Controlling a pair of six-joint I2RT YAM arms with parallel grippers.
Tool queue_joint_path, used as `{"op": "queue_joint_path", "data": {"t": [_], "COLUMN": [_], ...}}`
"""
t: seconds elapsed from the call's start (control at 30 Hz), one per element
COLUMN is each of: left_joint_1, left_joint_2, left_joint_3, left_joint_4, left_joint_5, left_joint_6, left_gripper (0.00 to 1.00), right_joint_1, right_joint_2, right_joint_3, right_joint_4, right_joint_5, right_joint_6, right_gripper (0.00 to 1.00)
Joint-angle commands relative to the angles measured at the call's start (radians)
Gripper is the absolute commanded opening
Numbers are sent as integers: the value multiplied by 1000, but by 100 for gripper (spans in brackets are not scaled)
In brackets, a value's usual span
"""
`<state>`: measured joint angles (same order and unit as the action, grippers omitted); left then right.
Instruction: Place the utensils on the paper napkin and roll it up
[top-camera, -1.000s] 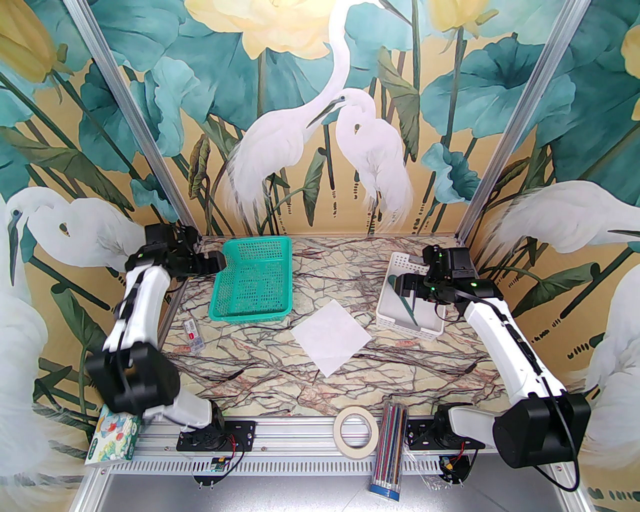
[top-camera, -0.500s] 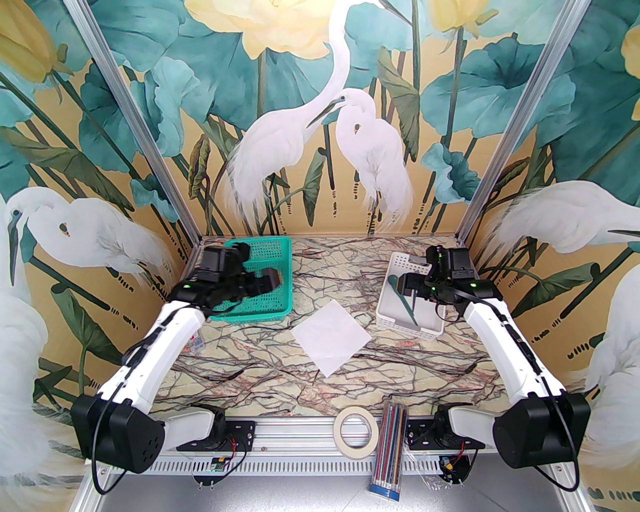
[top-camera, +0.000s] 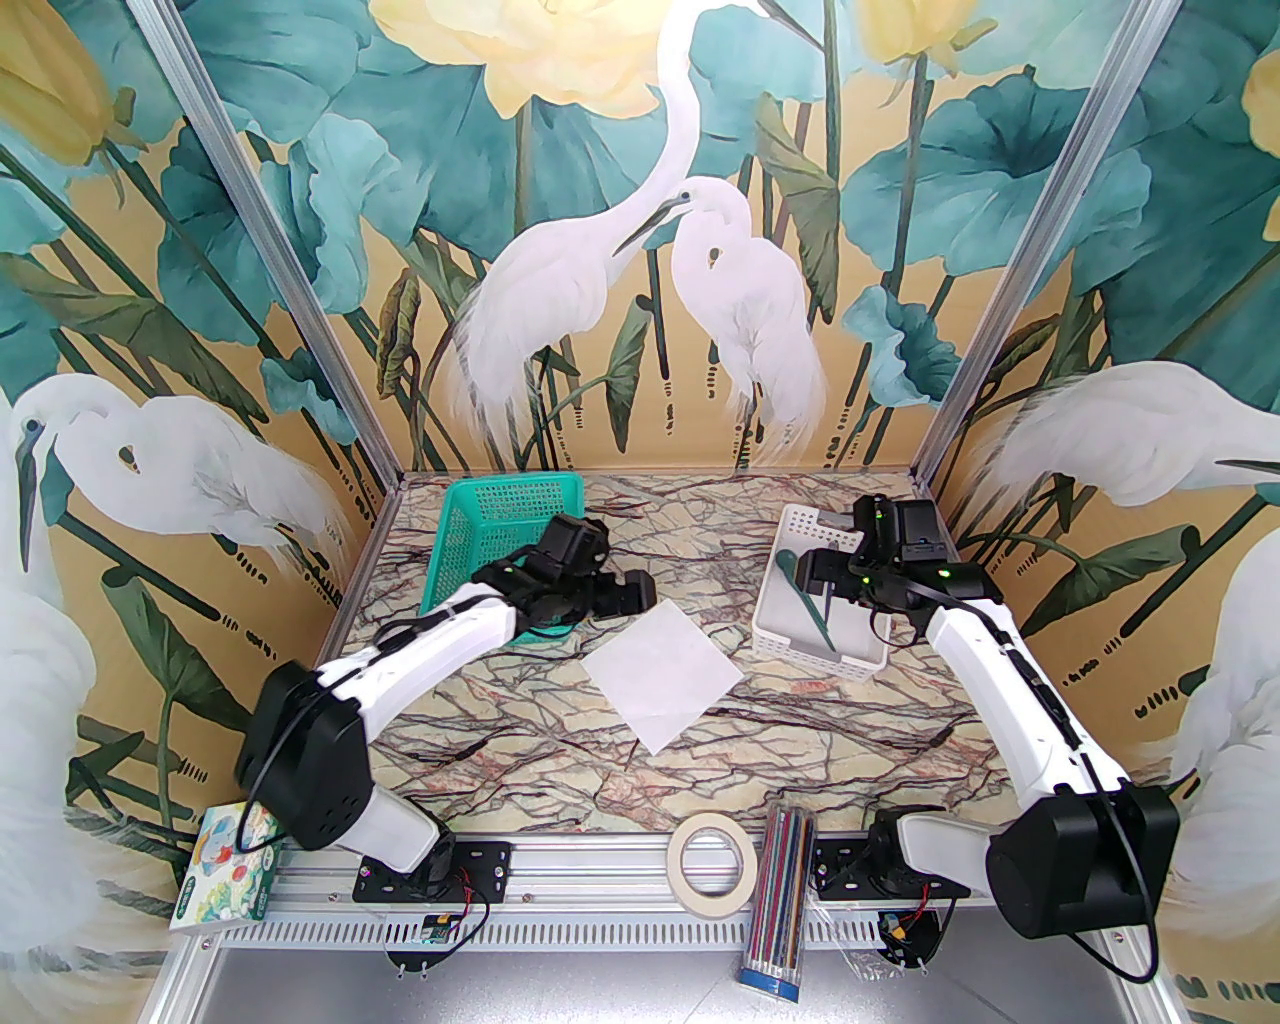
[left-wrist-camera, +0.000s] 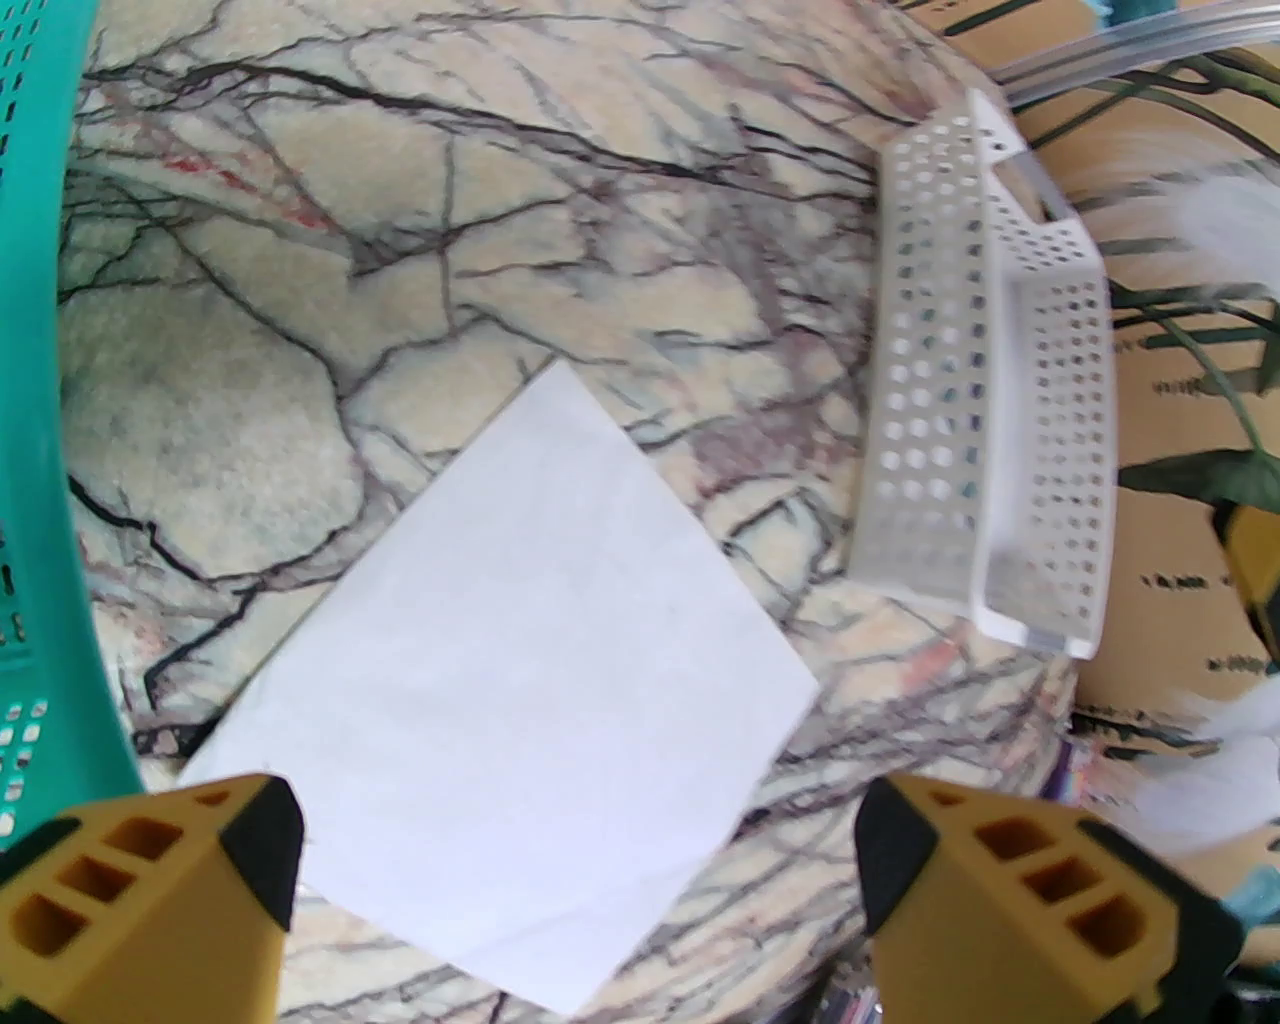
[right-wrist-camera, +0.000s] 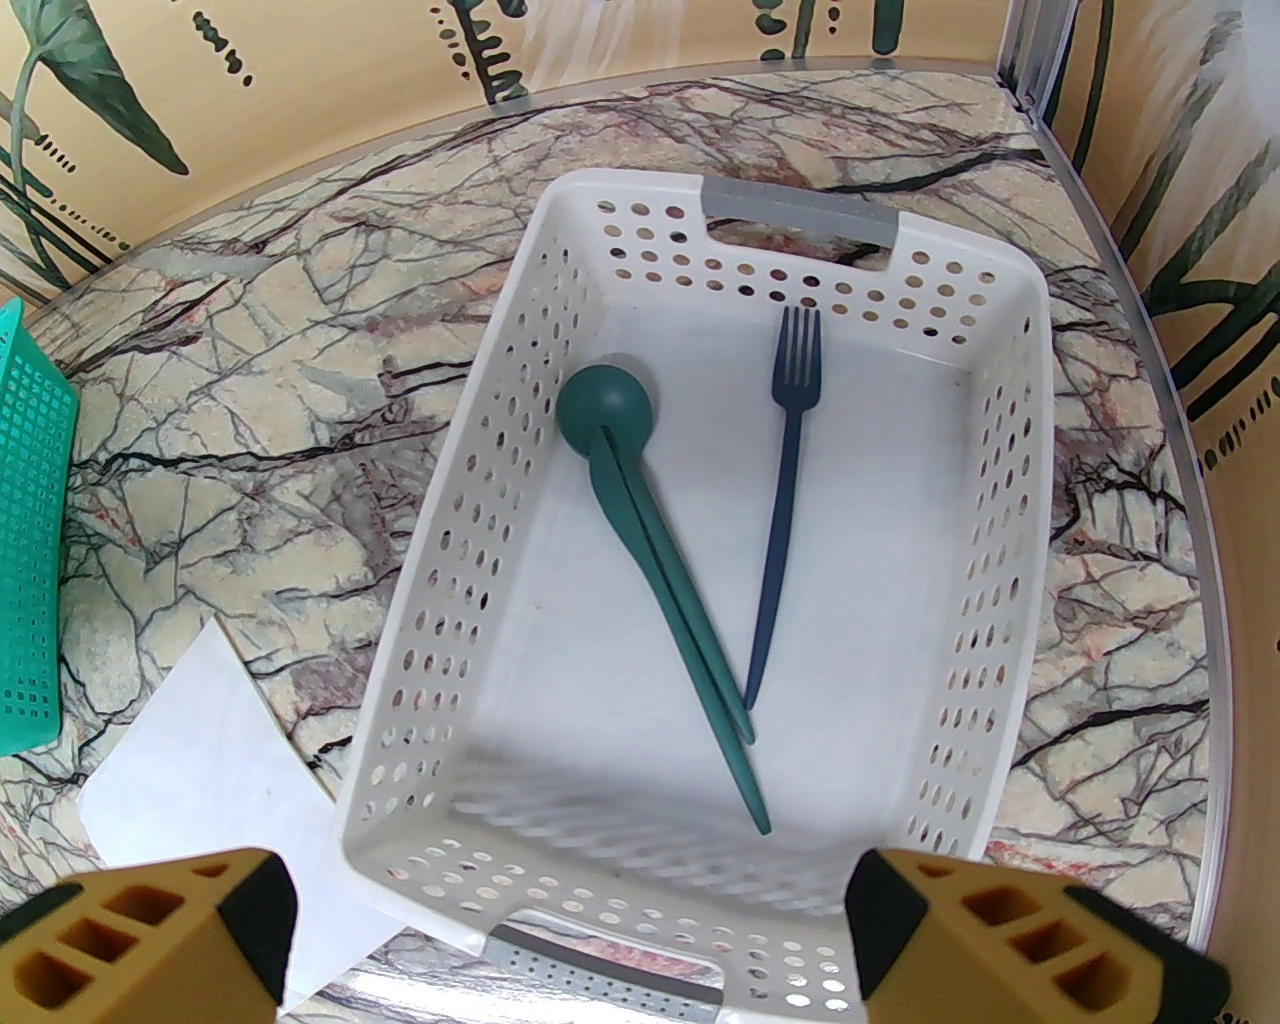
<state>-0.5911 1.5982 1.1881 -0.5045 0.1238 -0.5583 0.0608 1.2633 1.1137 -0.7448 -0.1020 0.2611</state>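
The white paper napkin (top-camera: 662, 680) lies flat at mid-table, turned like a diamond. My left gripper (top-camera: 632, 596) hovers just off its far-left corner. In the left wrist view the napkin (left-wrist-camera: 510, 720) lies below the open left gripper (left-wrist-camera: 575, 860), whose yellow fingers (left-wrist-camera: 150, 900) hold nothing. The utensils lie in the white perforated basket (right-wrist-camera: 480, 560): a dark green spoon (right-wrist-camera: 640, 530) with a second slim green utensil along it, and a dark blue fork (right-wrist-camera: 785, 480), handles close together at the near end. My right gripper (right-wrist-camera: 570, 900) hangs open above the basket's near end. The top view shows that gripper (top-camera: 812, 580) over the spoon (top-camera: 805, 600).
A teal mesh basket (top-camera: 480, 530) stands at the back left, partly under my left arm. The white basket (top-camera: 775, 625) is at the back right. A tape roll (top-camera: 712, 860), a pack of coloured pencils (top-camera: 785, 900) and a printed box (top-camera: 225, 875) sit along the front rail.
My left arm has swung from the left wall, across the teal basket, to the napkin's far-left corner, its jaws a little wider. The right arm has hardly moved.
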Motion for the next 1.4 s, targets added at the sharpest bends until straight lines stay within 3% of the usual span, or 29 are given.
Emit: {"op": "queue_joint_path", "data": {"t": [0.0, 0.3, 0.7, 1.0, 1.13, 1.37], "left_joint_1": [-4, 4, 98, 102, 87, 5], "left_joint_2": [38, 75, -40, -140, -188, -209], "left_joint_3": [52, 72, -32, -50, -84, -174], "left_joint_4": [-40, -135, -157, -116, -61, 68], "left_joint_5": [-133, -250, -255, -96, 25, 138], "left_joint_6": [13, 75, 84, 106, 66, -44], "left_gripper": [99, 99, 99, 99, 99, 99], "right_joint_1": [4, 4, -12, -66, -83, -90], "right_joint_2": [-13, -5, 53, 121, 166, 258], "right_joint_3": [3, 4, 13, 41, 57, 89], "right_joint_4": [-2, -20, -67, -54, -48, -6], "right_joint_5": [25, 59, 79, -3, -19, -5], "right_joint_6": [-11, -26, -40, -66, -71, -52], "right_gripper": [99, 99, 99, 99, 99, 100]}}
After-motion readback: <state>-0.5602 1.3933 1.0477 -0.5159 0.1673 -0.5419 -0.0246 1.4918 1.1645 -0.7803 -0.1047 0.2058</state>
